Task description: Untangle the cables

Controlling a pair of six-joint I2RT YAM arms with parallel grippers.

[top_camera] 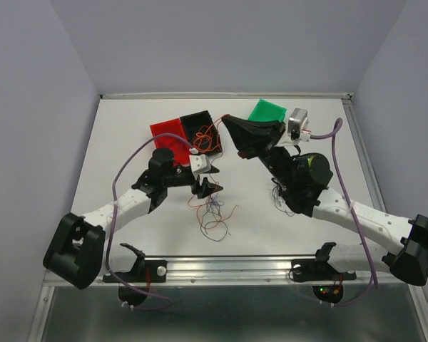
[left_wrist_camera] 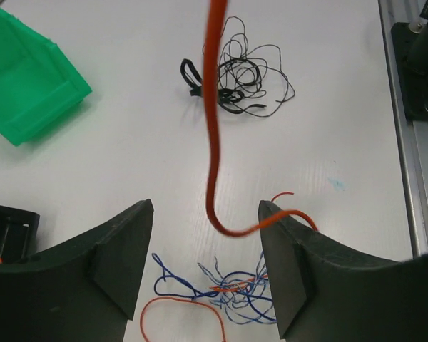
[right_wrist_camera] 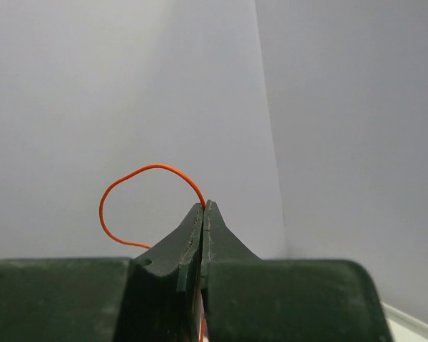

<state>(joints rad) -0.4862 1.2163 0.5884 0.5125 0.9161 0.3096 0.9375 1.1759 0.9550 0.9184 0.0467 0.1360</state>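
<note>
Above the white table (top_camera: 128,128), top view: we log the left gripper (top_camera: 207,187) held low, with a loose heap of blue and red cables (top_camera: 214,211) lying just beside its fingertips on the side toward the arm bases. The right gripper (top_camera: 226,119) is raised, its tip over the far corner of a black bin (top_camera: 200,121), and an orange strand (top_camera: 212,135) curls below that tip, over the bin. A red bin (top_camera: 165,132) touches the black one on the side away from the fingers, and a green bin (top_camera: 267,111) sits behind the right gripper. A black tangle (top_camera: 277,194) lies well back from the right fingertips, beside that arm. Left wrist view: the fingers (left_wrist_camera: 121,256) are spread wide and pinch nothing. The orange strand (left_wrist_camera: 214,142) hangs down through the gap and bends toward the finger at the right of the view; we cannot tell if it touches. On the table between the fingers lies the blue tangle (left_wrist_camera: 228,288), with an orange loop (left_wrist_camera: 185,313) beside it. The black tangle (left_wrist_camera: 235,75) lies well ahead of the fingertips, and the green bin (left_wrist_camera: 28,78) is ahead and off to the left. Right wrist view: the right gripper (right_wrist_camera: 205,206) has its jaws pressed together, pinching the orange strand (right_wrist_camera: 128,185), which arcs up and away from the tips against the bare wall (right_wrist_camera: 328,107).
</note>
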